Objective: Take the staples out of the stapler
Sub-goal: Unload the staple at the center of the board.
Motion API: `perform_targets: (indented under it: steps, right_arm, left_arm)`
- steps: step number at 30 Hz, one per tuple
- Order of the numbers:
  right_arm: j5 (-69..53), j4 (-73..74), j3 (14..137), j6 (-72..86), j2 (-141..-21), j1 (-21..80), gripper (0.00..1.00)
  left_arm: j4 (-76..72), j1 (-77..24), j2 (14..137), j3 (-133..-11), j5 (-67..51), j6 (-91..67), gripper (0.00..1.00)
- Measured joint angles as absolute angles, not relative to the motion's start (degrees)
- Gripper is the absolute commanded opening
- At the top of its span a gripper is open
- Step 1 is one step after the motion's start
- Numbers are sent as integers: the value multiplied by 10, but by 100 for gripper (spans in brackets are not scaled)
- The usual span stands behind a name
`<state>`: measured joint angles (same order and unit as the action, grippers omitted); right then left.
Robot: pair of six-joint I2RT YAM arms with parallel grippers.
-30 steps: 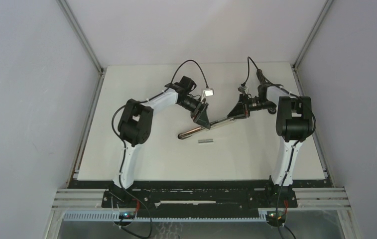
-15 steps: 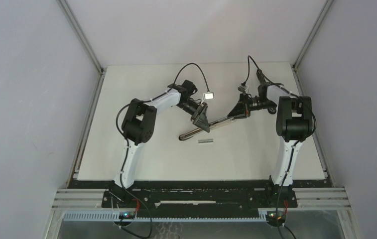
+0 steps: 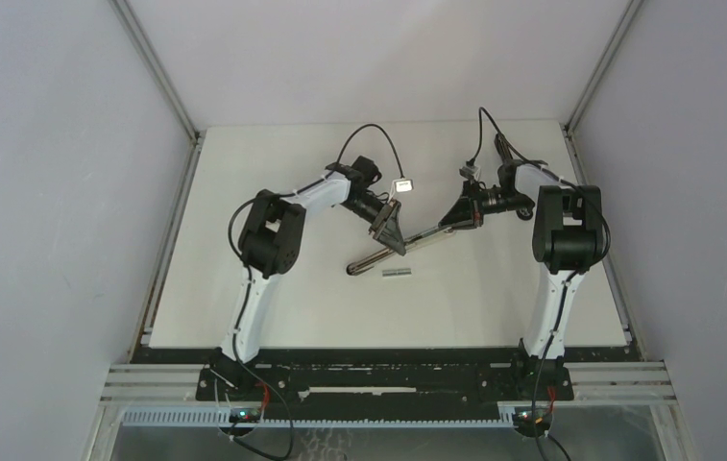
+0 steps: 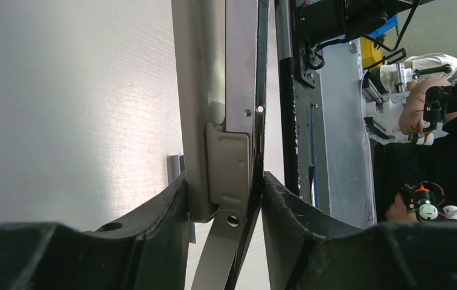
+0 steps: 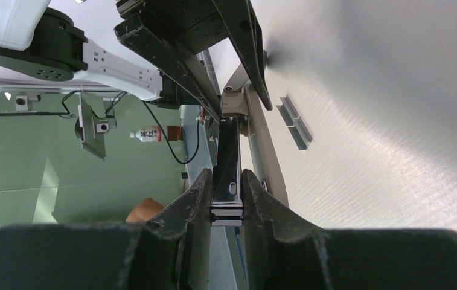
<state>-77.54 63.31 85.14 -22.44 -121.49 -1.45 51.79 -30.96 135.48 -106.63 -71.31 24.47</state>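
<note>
The stapler is swung open and held off the white table between both grippers. My left gripper is shut on its grey metal part near the hinge; the left wrist view shows the pads pressed on both sides of the stapler. My right gripper is shut on the black and chrome end, as the right wrist view shows on the stapler. A short silvery strip of staples lies on the table just in front of the stapler. It also shows in the right wrist view and partly in the left wrist view.
A small white box is fixed behind the left gripper, at the end of its cable. The white table is walled in by grey panels at left, right and back. Both arm bases stand at the near edge.
The left arm's elbow has swung a little to the right, and the stapler's free left end has moved slightly toward the near edge. The right arm and the staples have not moved.
</note>
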Motion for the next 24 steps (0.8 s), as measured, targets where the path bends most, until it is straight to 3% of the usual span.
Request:
perform_targets:
  steps: [3,9,17,24]
  right_arm:
    - [-775,635,851,-226,-1215,-14,24]
    - [-784,642,851,-227,-1215,-14,51]
    - [-801,648,852,-227,-1215,-20,65]
    - [-788,615,852,-194,-1215,-34,70]
  left_arm:
    - [518,-310,1357,-1067,-718,242,14]
    - [518,-310,1359,-1067,-717,232,3]
    - [515,-302,1359,-1067,-711,215,0]
    - [509,-293,1359,-1067,-681,195,0]
